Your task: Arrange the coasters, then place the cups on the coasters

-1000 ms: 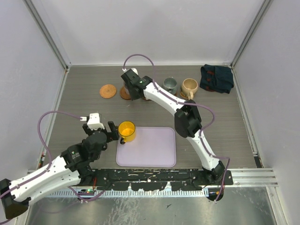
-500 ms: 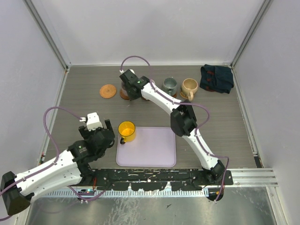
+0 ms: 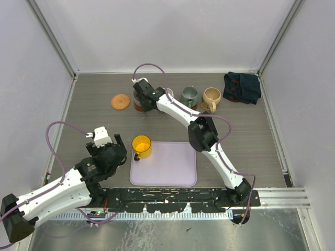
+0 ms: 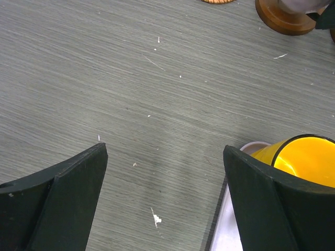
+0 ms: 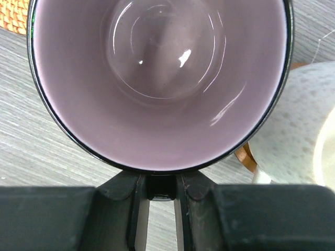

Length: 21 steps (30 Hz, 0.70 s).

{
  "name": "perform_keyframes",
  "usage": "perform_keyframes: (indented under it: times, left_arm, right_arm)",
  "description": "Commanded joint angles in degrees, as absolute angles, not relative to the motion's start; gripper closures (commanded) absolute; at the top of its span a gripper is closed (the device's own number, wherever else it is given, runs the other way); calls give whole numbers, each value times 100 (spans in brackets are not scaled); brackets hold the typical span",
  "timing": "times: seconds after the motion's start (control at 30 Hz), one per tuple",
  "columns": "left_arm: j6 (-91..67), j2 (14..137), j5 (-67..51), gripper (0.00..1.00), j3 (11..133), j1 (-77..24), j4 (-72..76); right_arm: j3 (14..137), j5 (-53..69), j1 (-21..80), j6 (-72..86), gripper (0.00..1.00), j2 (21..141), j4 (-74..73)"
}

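Note:
My right gripper (image 3: pixel 140 96) is shut on the handle of the purple glass cup (image 5: pixel 157 78), its fingers (image 5: pixel 188 209) clamped just below the rim. The cup sits over a dark brown coaster (image 4: pixel 285 18) at the back; whether it touches I cannot tell. An orange coaster (image 3: pixel 120 101) lies bare to its left. A white cup (image 5: pixel 293 130) stands on another coaster (image 5: pixel 244 157) close on the right. Grey-green (image 3: pixel 189 95) and beige (image 3: pixel 211 97) cups stand further right. My left gripper (image 4: pixel 165 198) is open over bare table, the yellow cup (image 4: pixel 306 159) just beyond its right finger.
The lavender tray (image 3: pixel 170 167) lies near the front centre, with the yellow cup (image 3: pixel 141 146) at its far left corner. A dark blue folded cloth (image 3: pixel 242 87) sits at the back right. Walls enclose the table on three sides.
My left gripper has drawn back to the left, away from the yellow cup, staying open. The right gripper has shifted slightly left with the purple cup.

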<state>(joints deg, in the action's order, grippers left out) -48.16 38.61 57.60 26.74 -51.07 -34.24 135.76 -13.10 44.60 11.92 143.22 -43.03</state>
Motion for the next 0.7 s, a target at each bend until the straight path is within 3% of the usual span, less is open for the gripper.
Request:
perform_keyframes:
  times: [0.0, 0.57, 0.67]
  left_arm:
    - [-5001, 3892, 5876, 7, 2630, -5069, -3287]
    - [-5082, 3828, 5787, 7, 2533, -5013, -3341]
    - [-5110, 3841, 5755, 7, 2513, -5009, -3335]
  right_arm:
    - [13736, -1349, 4432, 1023, 99, 14256, -3516]
    - [13469, -1472, 4415, 1122, 99, 14221, -3297]
    - [13303, -1473, 4421, 1150, 94, 14124, -3243]
